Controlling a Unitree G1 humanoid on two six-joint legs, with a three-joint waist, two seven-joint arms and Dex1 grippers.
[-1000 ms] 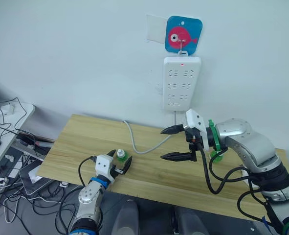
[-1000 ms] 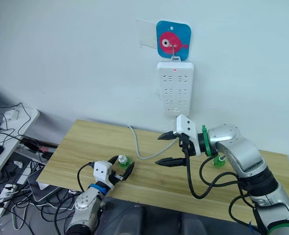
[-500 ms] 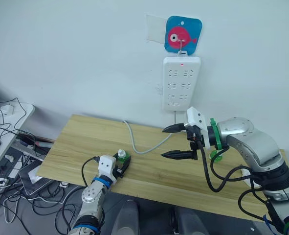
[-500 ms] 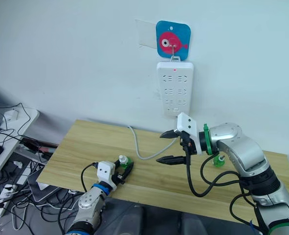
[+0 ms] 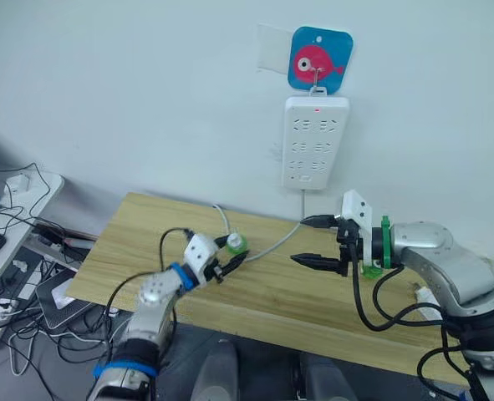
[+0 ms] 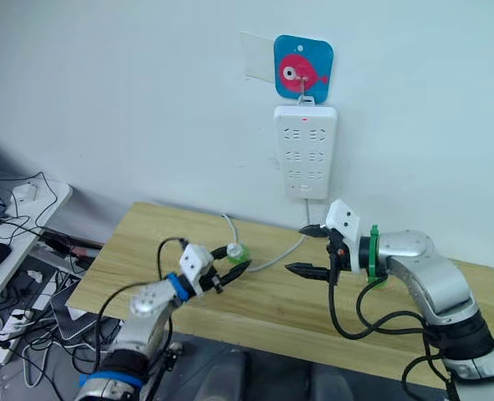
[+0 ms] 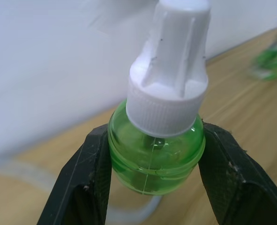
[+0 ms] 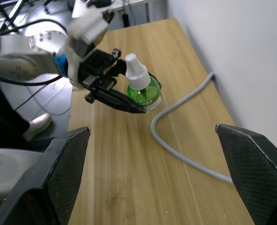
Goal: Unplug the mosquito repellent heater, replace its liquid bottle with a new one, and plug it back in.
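Note:
A green liquid bottle [image 5: 236,243] with a white cap hangs just above the wooden table [image 5: 138,225], left of centre. My left gripper [image 5: 234,251] is shut on its green body, fingers [image 7: 89,178] pressed against both sides of the bottle [image 7: 154,159]. My right gripper [image 5: 298,241] hovers open and empty to the right of it, fingertips pointing at the bottle [image 8: 143,91]. Behind my right wrist, a second green bottle [image 5: 370,269] stands on the table. The mosquito repellent heater is hidden from me.
A white power strip [image 5: 315,142] hangs on the wall under a blue fish hook [image 5: 318,58], with no plug in its sockets. Its grey cable [image 5: 267,249] loops across the table between the grippers. Cables and devices clutter the floor at left [image 5: 12,284].
My left gripper shut on the green bottle, lifted it off the table and carried it up and right toward the centre. The right gripper drew back slightly to the right.

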